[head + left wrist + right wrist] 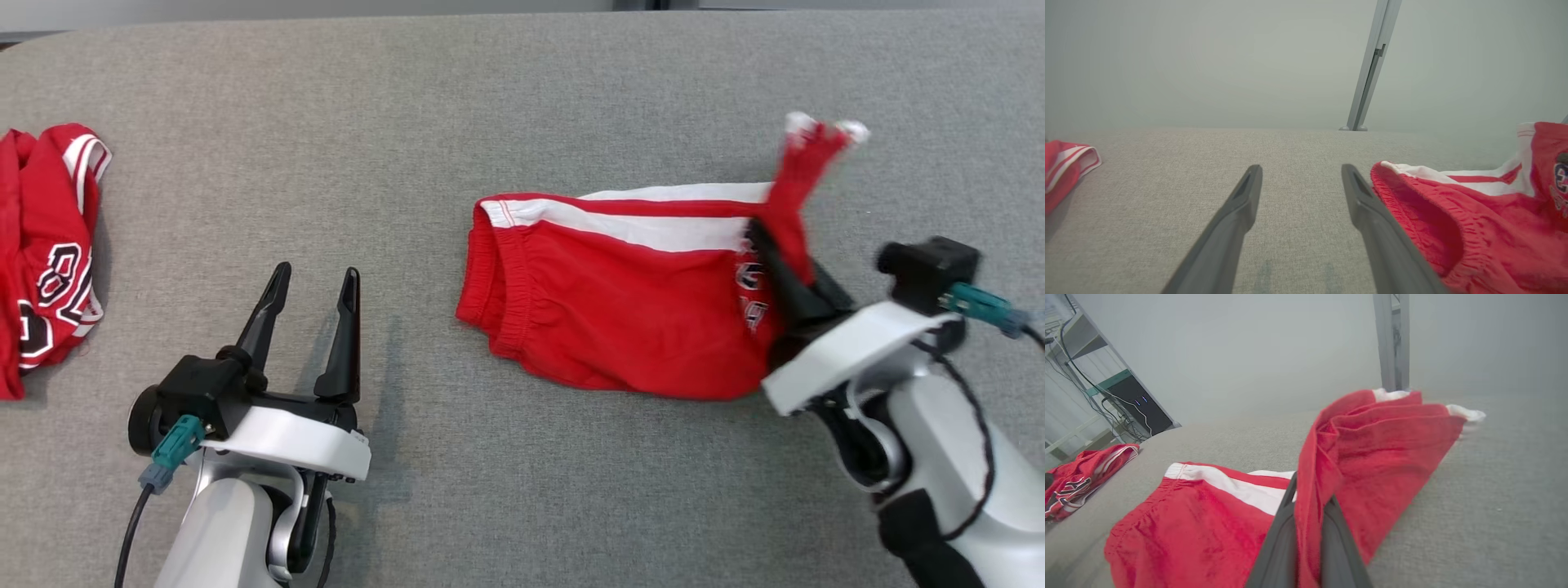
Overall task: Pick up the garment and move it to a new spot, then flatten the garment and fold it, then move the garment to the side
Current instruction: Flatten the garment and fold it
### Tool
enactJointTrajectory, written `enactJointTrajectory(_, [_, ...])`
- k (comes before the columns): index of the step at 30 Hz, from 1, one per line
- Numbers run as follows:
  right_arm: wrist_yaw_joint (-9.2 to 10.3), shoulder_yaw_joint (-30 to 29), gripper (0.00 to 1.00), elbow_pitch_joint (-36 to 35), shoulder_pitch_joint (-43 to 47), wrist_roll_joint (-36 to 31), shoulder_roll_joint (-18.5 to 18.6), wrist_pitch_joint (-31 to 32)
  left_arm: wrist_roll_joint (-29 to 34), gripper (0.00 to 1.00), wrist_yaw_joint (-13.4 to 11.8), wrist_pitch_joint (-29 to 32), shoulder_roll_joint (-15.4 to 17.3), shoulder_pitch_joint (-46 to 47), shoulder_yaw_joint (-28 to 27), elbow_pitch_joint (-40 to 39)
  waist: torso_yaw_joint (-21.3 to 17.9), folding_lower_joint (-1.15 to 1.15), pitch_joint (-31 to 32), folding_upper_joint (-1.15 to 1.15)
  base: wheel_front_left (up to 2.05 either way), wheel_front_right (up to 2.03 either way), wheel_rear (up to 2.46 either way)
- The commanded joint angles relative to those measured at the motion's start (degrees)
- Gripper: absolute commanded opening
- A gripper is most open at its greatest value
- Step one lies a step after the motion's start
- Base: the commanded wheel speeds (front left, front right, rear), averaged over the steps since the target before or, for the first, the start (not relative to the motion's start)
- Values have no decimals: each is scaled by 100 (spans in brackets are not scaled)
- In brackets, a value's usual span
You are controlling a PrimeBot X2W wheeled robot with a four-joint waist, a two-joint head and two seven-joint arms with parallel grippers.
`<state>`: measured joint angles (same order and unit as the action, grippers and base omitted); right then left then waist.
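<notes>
On the right half of the table (490, 98), the right gripper (774, 245) is clamped on a raised corner of the red shorts (620, 318), the left gripper (317, 282) spread apart and idle; a thin pinch may slip, spoiling the fold.

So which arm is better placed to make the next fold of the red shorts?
Right. The right gripper is shut on the lifted leg end of the red shorts; the left gripper is open and apart from them, beside the waistband.
</notes>
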<state>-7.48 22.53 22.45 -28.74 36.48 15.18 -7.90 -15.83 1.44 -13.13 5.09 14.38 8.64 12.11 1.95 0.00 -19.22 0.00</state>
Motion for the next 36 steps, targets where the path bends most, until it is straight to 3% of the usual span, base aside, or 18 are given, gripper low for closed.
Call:
enactJointTrajectory(1, [-3,178,0,-140,-148,-30,-76,100,-30,100,-25,-20,30,-6,3,22,48,0,39,0,0,0,0])
enactJointTrajectory(7, [-2,999,0,-353,-492,159,-520,386,-95,100,-42,-58,-11,9,59,51,199,0,56,0,0,0,0])
enactJointTrajectory(17, [-3,2056,3,288,-875,623,-970,280,-148,100,-19,-124,-63,121,147,185,448,0,-31,0,0,0,0])
enactJointTrajectory(18, [-3,2123,27,358,-893,644,-981,227,-147,100,-43,-135,-67,128,144,191,456,0,-36,0,0,0,0])
enactJointTrajectory(19, [-3,2211,67,392,-920,653,-988,173,-153,100,-58,-143,-70,132,135,190,459,0,-42,0,0,0,0])
enactJointTrajectory(20, [-3,2263,100,414,-952,683,-995,110,-160,100,-62,-153,-73,132,126,186,458,0,-46,0,0,0,0])
enactJointTrajectory(24, [-3,2525,100,462,-1076,577,-892,-238,-159,100,-109,-163,-34,122,77,198,411,0,-21,0,0,0,0])
enactJointTrajectory(29, [-3,2414,100,353,-1114,437,-785,-505,-150,100,-139,-178,-5,103,54,194,335,0,36,0,0,0,0])
enactJointTrajectory(36, [-3,1080,100,230,-786,-247,-678,-726,-104,100,-183,-194,60,77,32,152,211,0,114,0,0,0,0])
